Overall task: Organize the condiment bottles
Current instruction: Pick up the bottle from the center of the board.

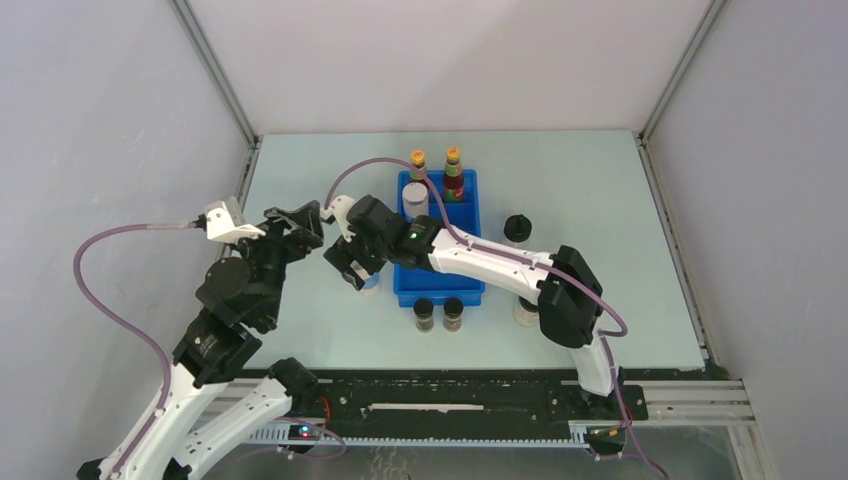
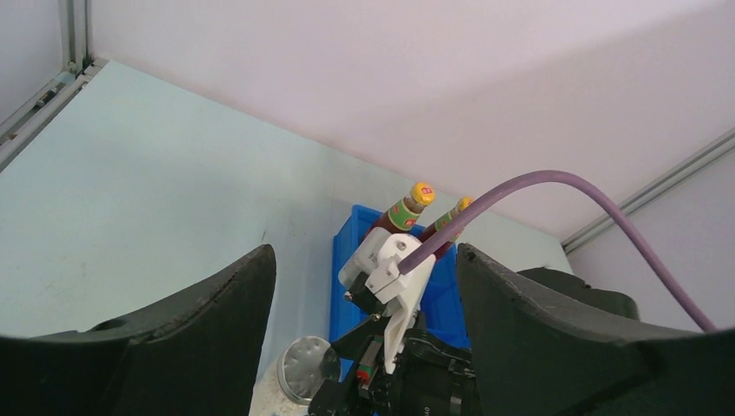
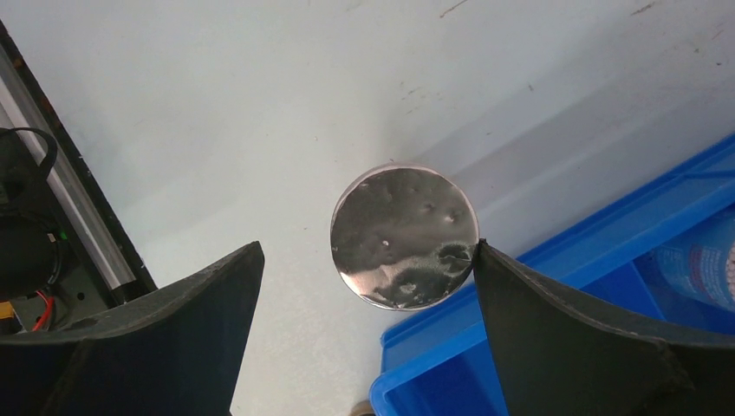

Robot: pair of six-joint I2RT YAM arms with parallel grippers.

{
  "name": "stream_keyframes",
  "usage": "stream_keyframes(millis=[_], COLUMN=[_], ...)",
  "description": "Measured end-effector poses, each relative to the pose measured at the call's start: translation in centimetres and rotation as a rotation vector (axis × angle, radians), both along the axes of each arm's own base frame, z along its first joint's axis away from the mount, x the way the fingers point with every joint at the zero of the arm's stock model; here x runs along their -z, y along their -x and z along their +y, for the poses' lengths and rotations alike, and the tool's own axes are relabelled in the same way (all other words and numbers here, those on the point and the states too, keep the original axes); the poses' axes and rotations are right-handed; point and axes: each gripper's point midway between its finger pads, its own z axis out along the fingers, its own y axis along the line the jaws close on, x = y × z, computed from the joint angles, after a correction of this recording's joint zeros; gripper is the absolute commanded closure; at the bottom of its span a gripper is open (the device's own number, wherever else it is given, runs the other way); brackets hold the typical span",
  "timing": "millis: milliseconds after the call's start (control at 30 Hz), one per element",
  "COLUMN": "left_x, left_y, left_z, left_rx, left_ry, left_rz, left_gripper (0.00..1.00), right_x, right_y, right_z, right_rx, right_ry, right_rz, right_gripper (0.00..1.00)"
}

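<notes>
The right end effector [image 3: 366, 247] hangs wide open and empty over a grey-lidded jar [image 3: 405, 236], which stands on the surface [image 3: 217, 104] just outside the blue tray [image 3: 451, 355]. Its tray-side finger [image 3: 555, 329] lines up with the jar's edge, so a straight descent could clip and tip it, or jam against the tray. The left end effector [image 2: 364, 251], open and empty, hovers near, risking an arm collision.
</notes>
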Motion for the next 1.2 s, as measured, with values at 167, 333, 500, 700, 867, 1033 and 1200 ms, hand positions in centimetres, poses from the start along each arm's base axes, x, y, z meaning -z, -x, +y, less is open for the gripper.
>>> stream_keyframes(millis=[167,333,500,700,867,1033,1200], left_x=[-0.8,-0.6,-0.8,-0.9,-0.5,-0.5,-0.5], left_y=[0.2,0.1,0.1,0.0,-0.2,-0.2,-0.1], left_z=[0.2,0.1,0.2,0.1,-0.1,-0.2,-0.3], left_rx=[0.0,0.0,0.0,0.0,0.002,0.01,0.015], left_ry=[0.016,0.012,0.008,0.015,0.005,0.007,0.008], left_rz=[-0.029,-0.034,-0.04,-0.053,-0.047,-0.05,-0.051], left_gripper=[0.2,0.21,0.21,0.21,0.21,0.21,0.21], right_x=[-0.1,0.4,1.1,1.5,1.6,1.6,1.6], right_y=[-0.4,-0.6,-1.0,-1.5,-1.8,-1.9,-1.8], right_z=[0.5,0.5,0.3,0.2,0.1,0.0,0.0], right_rx=[-0.006,-0.007,-0.004,-0.001,0.0,-0.001,-0.004], right_ry=[-0.01,-0.006,0.002,0.001,-0.003,-0.005,-0.004], right_rz=[0.003,0.011,0.023,0.036,0.044,0.049,0.048], right_gripper=[0.0,0.0,0.06,0.2,0.33,0.63,0.89])
